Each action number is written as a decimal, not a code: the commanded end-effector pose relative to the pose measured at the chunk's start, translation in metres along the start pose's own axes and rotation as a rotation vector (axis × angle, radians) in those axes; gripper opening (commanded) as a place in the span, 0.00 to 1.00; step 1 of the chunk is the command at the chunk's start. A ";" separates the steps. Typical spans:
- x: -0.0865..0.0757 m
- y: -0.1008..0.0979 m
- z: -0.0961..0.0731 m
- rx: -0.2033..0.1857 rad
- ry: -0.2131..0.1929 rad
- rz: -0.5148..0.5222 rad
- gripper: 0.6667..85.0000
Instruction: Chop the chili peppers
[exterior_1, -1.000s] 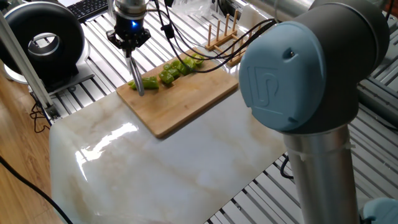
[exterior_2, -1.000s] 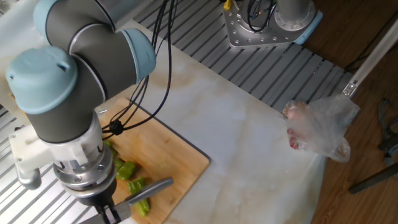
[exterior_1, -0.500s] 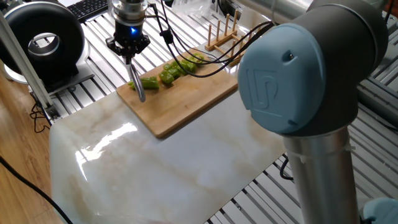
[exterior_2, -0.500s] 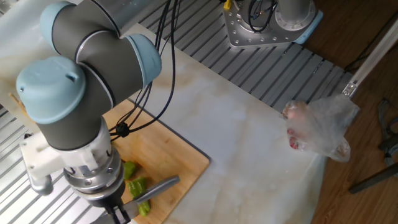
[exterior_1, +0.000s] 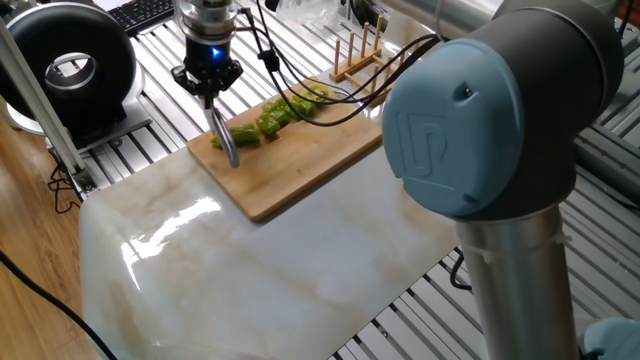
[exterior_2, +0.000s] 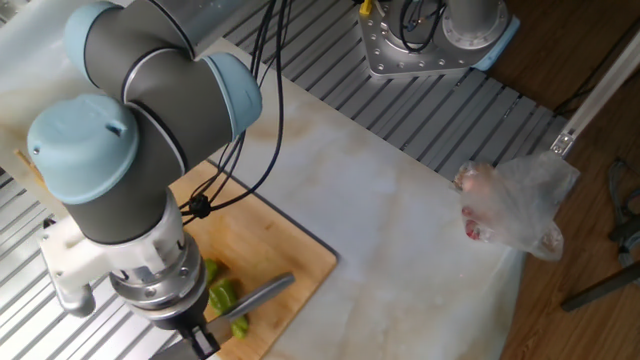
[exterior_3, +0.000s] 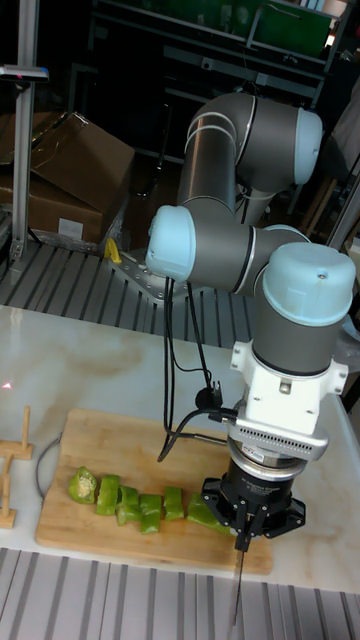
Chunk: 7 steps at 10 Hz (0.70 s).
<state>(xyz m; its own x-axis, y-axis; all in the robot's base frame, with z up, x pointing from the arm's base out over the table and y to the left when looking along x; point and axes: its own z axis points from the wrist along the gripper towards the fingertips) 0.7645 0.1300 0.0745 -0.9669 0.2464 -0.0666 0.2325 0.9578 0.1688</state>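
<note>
Several chili peppers (exterior_1: 268, 118) pieces line the cutting board (exterior_1: 300, 160), upper centre; the gripper (exterior_1: 208, 88) clamps a knife (exterior_1: 226, 143).

One fixed view is looking down from behind the arm's elbow across the marble surface (exterior_1: 250, 270) toward the cutting board (exterior_1: 290, 160). The other fixed view is looking steeply down from the opposite side, the arm crowding its left. The tall fixed view is facing the arm head-on, close and low. All three are sharing the cutting board.
</note>
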 end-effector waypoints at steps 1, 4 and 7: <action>0.009 -0.001 -0.003 0.002 0.028 -0.071 0.01; 0.017 0.004 -0.006 -0.011 0.046 -0.116 0.01; 0.021 0.007 -0.004 -0.013 0.047 -0.136 0.01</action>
<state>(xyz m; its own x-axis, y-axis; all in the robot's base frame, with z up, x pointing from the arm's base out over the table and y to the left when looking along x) 0.7485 0.1366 0.0767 -0.9907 0.1279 -0.0458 0.1188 0.9794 0.1634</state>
